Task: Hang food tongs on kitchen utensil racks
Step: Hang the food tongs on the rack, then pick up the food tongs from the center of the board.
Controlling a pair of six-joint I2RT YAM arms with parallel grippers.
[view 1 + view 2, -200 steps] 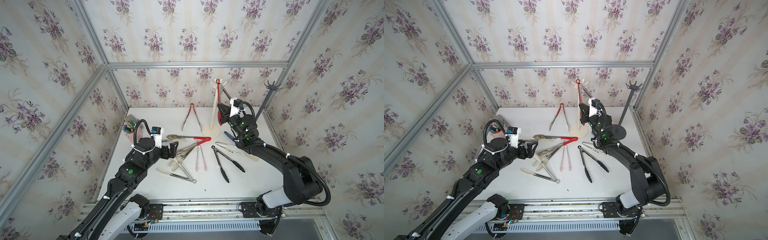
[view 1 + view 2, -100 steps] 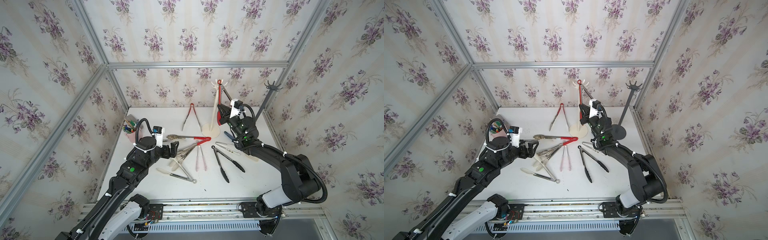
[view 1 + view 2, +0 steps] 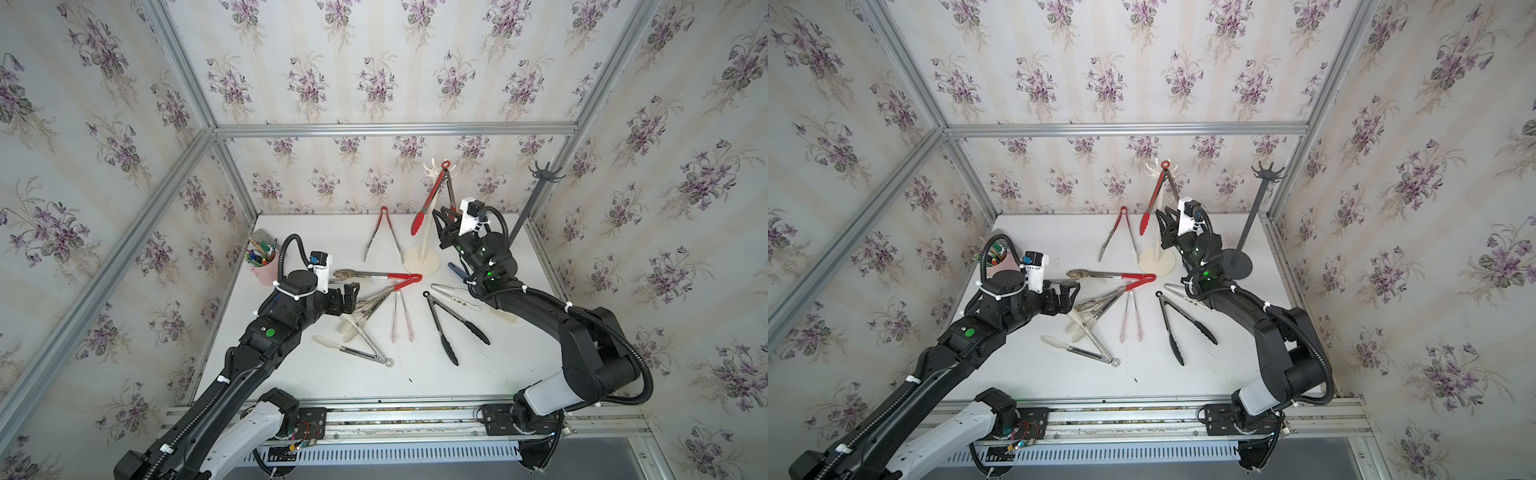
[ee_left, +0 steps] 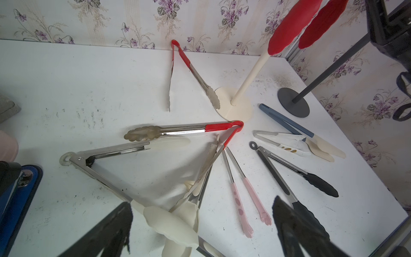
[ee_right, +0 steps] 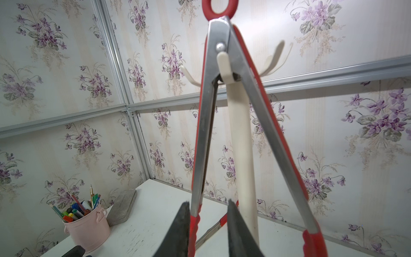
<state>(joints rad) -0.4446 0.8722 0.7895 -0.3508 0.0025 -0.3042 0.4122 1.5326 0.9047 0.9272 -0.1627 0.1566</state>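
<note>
Red-handled food tongs [image 3: 432,195] [image 3: 1154,195] [image 5: 204,133] hang from a hook of the cream-white utensil rack [image 3: 424,245] [image 5: 241,144], arms straddling the pole. My right gripper [image 3: 438,216] [image 5: 208,204] is open and empty; the arm it held has swung clear of its fingertips. The dark grey rack [image 3: 536,195] [image 3: 1254,216] stands bare at the back right. My left gripper [image 3: 353,297] [image 4: 202,201] is wide open high above cream-tipped tongs [image 4: 171,224] in the pile.
Loose on the white table lie red tongs [image 3: 384,237], more red tongs [image 3: 382,276], pink tongs [image 3: 401,320], black tongs [image 3: 451,324], blue tongs [image 4: 287,121] and white tongs [image 4: 280,142]. A pink cup [image 3: 264,270] of pens stands at the left wall beside a grey block [image 5: 123,207].
The right gripper's fingers have parted from the red tongs' arm, and the tongs now hang on the cream rack's hook. The left arm has barely moved.
</note>
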